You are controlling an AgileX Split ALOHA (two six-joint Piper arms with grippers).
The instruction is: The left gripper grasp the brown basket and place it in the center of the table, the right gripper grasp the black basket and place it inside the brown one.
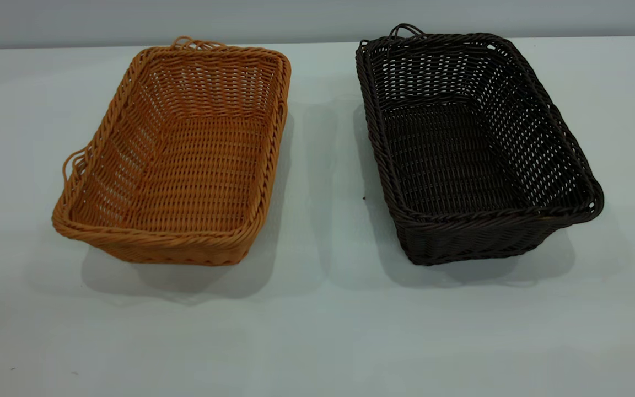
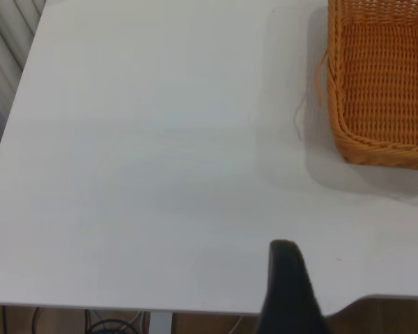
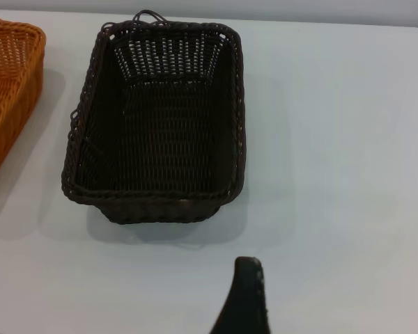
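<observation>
**Two baskets side by side on the table, both grippers held back**

The brown basket (image 1: 177,157) stands upright on the left half of the white table (image 1: 317,331), its long axis running near to far and slightly angled, with loop handles showing at its far end and on its left side. The black basket (image 1: 469,146) stands upright on the right half, also lengthwise near to far, with a loop handle at its far end. The two are near each other but apart, a strip of bare tabletop between them; both are empty.

In the left wrist view, one dark finger of the left gripper (image 2: 289,289) hangs over the table's edge, well apart from the brown basket (image 2: 383,83). In the right wrist view, one dark finger of the right gripper (image 3: 244,299) hangs above bare tabletop, just short of the black basket (image 3: 160,118). Whether either gripper's jaws are spread or pressed together cannot be told; neither holds anything.
</observation>
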